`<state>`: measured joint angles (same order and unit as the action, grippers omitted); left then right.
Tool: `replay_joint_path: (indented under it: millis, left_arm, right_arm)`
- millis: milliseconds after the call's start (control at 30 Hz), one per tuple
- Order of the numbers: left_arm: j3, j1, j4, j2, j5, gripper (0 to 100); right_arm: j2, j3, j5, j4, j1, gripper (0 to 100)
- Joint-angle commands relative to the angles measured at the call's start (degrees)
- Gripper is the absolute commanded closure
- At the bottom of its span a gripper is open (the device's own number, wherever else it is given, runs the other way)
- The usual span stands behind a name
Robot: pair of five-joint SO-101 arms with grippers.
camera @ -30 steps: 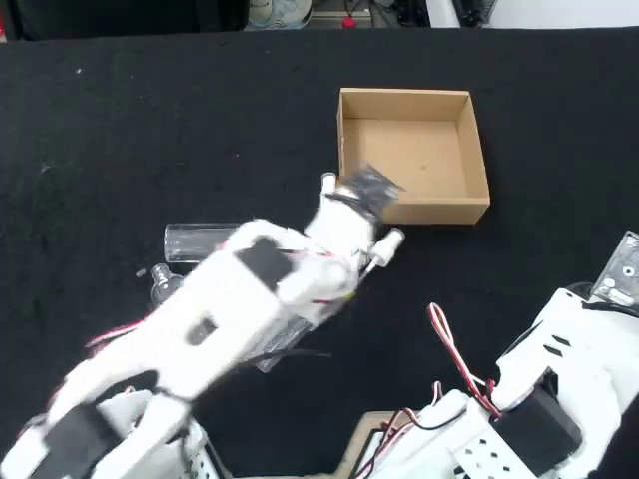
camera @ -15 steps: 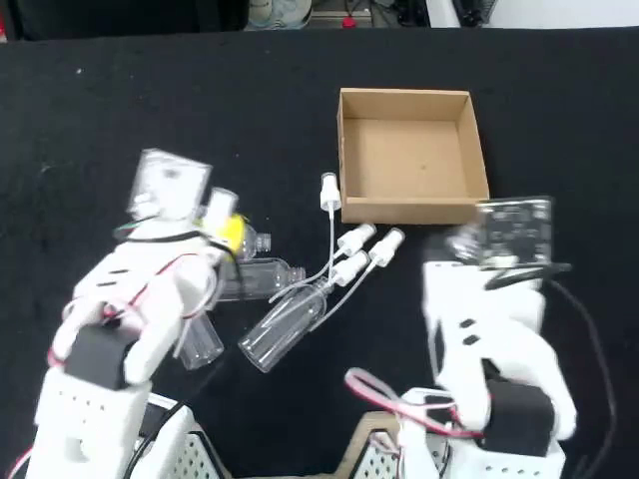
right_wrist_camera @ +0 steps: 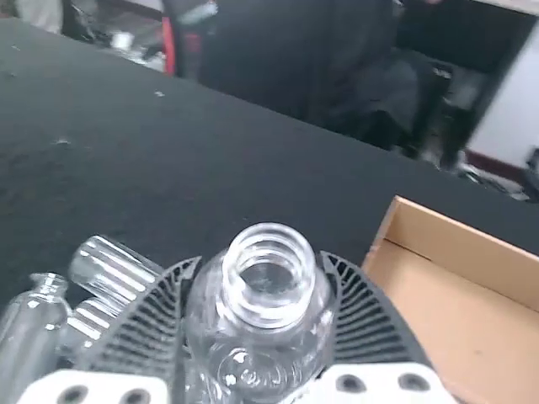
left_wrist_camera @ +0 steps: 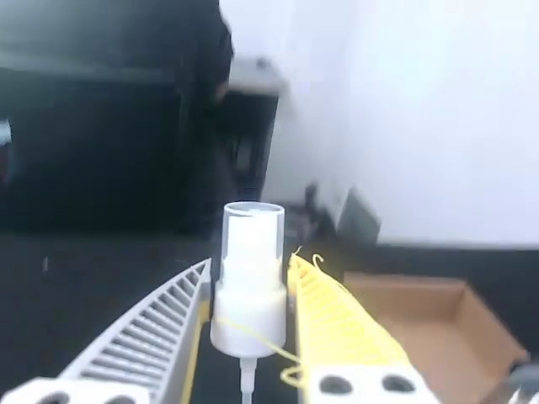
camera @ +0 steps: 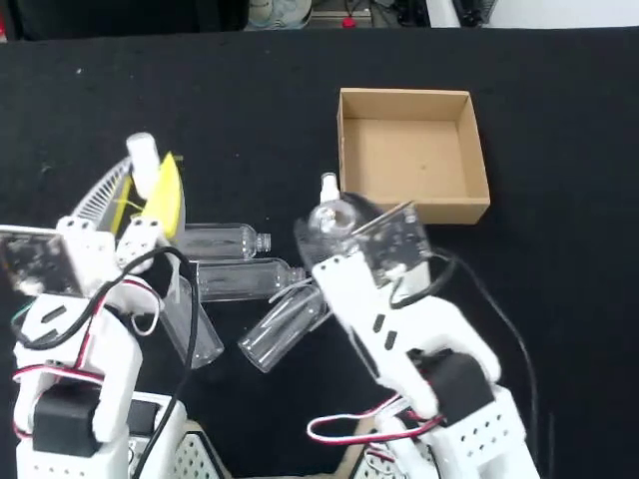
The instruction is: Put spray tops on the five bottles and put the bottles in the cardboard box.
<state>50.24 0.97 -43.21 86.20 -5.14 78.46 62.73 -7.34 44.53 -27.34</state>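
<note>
1. Left gripper (left_wrist_camera: 250,268) is pinching a white spray top (left_wrist_camera: 248,295) between its white and yellow fingers, nozzle end up, with a thin tube leading down from it. In the high view it sits at the left of the frame, lifted off the black table (camera: 250,120).
2. Right gripper (right_wrist_camera: 263,271) is clamped round a clear bottle (right_wrist_camera: 268,290), held upright with its open neck pointing up. In the high view this pair is at the centre of the frame.
3. Between the two arms, four loose bottles (camera: 245,279) lie on their sides. Those whose necks show have no caps.
4. A second spray top (camera: 328,187) rests just beside the lower left corner of the cardboard box (camera: 340,140).
5. That box sits right of centre in the upper half of the frame, open, with nothing inside.
6. Risks as I judge them:
   - The held top and the held bottle's neck are well apart, so both arms must line up closely. The thin tube could miss the mouth and bend against the rim.
   - Pressing down may tilt the top in its pinch, or make the smooth round bottle slip or twist.
   - The right arm hangs over the loose bottles, and a swing could roll them away.
</note>
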Motion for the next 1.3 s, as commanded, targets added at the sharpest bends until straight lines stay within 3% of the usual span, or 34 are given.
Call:
replay_joint_path:
  millis: [0,400,733,967,1267]
  left_arm:
    - [-1.36,2.51,11.6,0.44,-2.73,90]
    - [-1.89,19.3,31.74,0.62,-5.01,90]
    - [-5.58,24.66,32.44,-0.53,-5.01,90]
    - [-9.71,27.21,37.63,-10.64,-5.01,90]
    - [-13.93,29.41,37.8,-19.6,-5.01,90]
  right_arm:
    - [0.22,1.1,0.26,-3.6,-3.52,91.3]
    - [0.4,2.24,5.19,-3.52,-4.4,91.3]
    - [0.31,2.24,5.19,-3.52,-4.48,91.3]
    - [0.31,2.24,5.1,-3.52,-4.48,91.3]
    - [0.31,2.24,5.1,-3.52,-4.48,91.3]
